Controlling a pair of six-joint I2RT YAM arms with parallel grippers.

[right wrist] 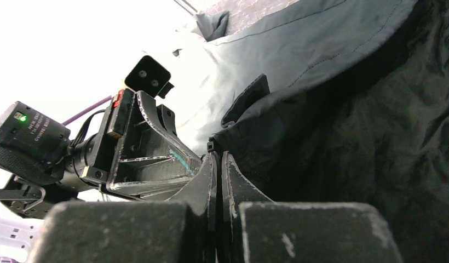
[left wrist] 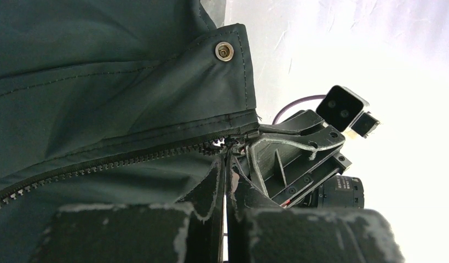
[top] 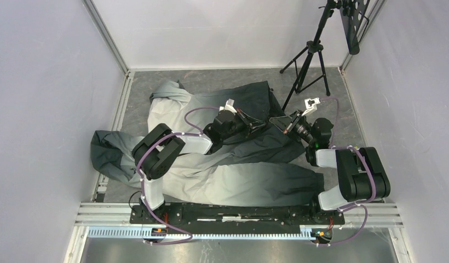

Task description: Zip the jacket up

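The jacket lies spread out, light grey at the left and middle and dark charcoal at the right end. Both grippers meet over its dark right edge. In the left wrist view the zipper teeth run up to the slider, below a metal snap. My left gripper is shut at that slider, apparently on its pull. My right gripper is shut on the jacket's dark edge just beside the zipper's end. From above, the left gripper and right gripper almost touch tip to tip.
A black tripod stands at the back right, close behind the right arm. White walls close in the left, back and right sides. One sleeve hangs over the left edge. An aluminium rail carries the arm bases in front.
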